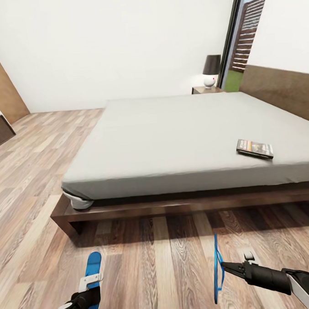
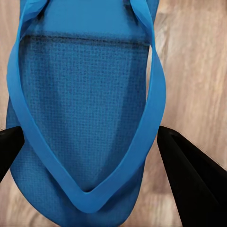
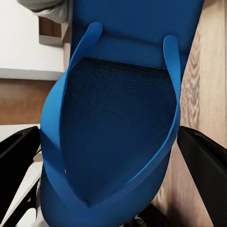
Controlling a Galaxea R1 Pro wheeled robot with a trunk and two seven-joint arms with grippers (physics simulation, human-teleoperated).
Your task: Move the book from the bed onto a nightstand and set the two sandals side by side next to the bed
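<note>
My left claw [image 1: 91, 286], low at the frame's left, grips a flat blue sandal [image 1: 93, 272] over the plank floor [image 1: 33, 189]. My right claw [image 1: 224, 264], lower right, clamps the second sandal [image 1: 217, 269] on edge, its sole upright. In both wrist views my black fingers [image 2: 189, 175] flank woven-textured soles. The book [image 1: 254, 148] lies on the bed [image 1: 171, 135], right of centre, on the smooth grey mattress. A nightstand [image 1: 204, 89] with a lamp [image 1: 210, 71] stands at the white wall.
</note>
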